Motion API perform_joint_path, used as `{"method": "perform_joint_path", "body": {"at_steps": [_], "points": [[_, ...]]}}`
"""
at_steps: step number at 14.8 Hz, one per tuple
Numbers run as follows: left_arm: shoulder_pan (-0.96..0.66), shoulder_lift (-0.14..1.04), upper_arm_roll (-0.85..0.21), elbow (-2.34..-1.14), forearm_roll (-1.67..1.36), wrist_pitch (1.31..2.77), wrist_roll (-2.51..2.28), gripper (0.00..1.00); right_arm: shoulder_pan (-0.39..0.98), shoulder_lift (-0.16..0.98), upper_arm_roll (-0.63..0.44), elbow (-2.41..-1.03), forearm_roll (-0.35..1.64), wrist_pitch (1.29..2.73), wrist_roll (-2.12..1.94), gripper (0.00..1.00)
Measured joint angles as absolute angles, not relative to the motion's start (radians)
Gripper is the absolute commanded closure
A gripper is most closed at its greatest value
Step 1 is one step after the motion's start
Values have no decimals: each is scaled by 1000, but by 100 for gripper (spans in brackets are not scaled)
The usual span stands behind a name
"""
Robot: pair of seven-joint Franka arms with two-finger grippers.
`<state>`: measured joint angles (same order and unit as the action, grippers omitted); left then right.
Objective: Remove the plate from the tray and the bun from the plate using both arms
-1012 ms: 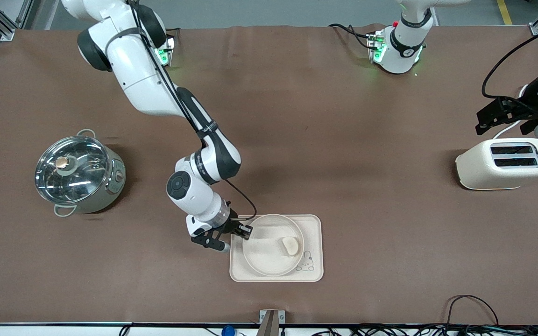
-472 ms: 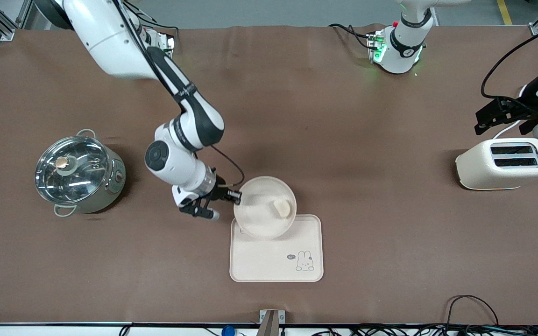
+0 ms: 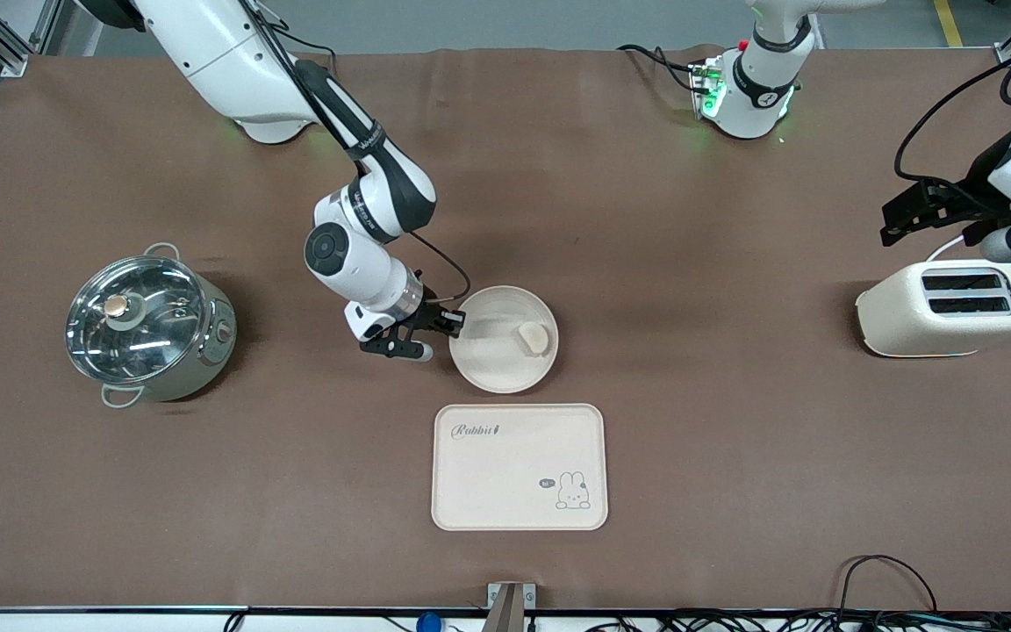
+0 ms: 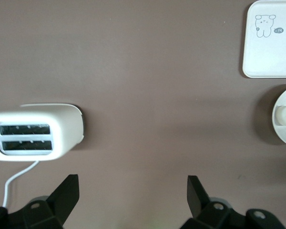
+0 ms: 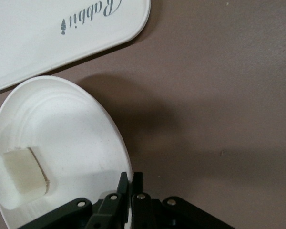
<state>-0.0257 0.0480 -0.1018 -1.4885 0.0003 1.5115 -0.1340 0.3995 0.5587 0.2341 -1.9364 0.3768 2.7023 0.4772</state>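
Note:
The round cream plate (image 3: 503, 351) is held just over the brown table, farther from the front camera than the rabbit tray. The small pale bun (image 3: 534, 337) rests in it, toward the left arm's side of the plate. My right gripper (image 3: 455, 323) is shut on the plate's rim; in the right wrist view the fingers pinch the rim (image 5: 128, 176) with the bun (image 5: 20, 171) inside the plate (image 5: 71, 143). My left gripper (image 3: 918, 211) is open and empty, over the table beside the toaster; its own view (image 4: 132, 191) shows the plate's edge (image 4: 282, 119).
The rectangular cream tray (image 3: 519, 465) with a rabbit drawing lies near the front edge. A steel pot with a glass lid (image 3: 147, 329) stands at the right arm's end. A cream toaster (image 3: 949, 307) stands at the left arm's end.
My right gripper has carried the plate with the bun off the tray and away from the front camera; the plate is now held just over the table. The left arm barely moved.

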Motion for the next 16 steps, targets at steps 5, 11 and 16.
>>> {"method": "perform_joint_path", "body": {"at_steps": [5, 11, 16], "points": [[-36, 45, -238, -1525, -92, 1540, -381, 0, 404, 563, 234, -1941, 377, 2736, 477, 0], [-137, 216, -414, -1571, 0, 1799, -735, 0, 373, 504, 224, -1927, 375, 2725, 476, 0], [-240, 425, -415, -1570, 104, 2024, -898, 0, 244, 340, 138, -1879, 297, 2440, 348, 0]]}}
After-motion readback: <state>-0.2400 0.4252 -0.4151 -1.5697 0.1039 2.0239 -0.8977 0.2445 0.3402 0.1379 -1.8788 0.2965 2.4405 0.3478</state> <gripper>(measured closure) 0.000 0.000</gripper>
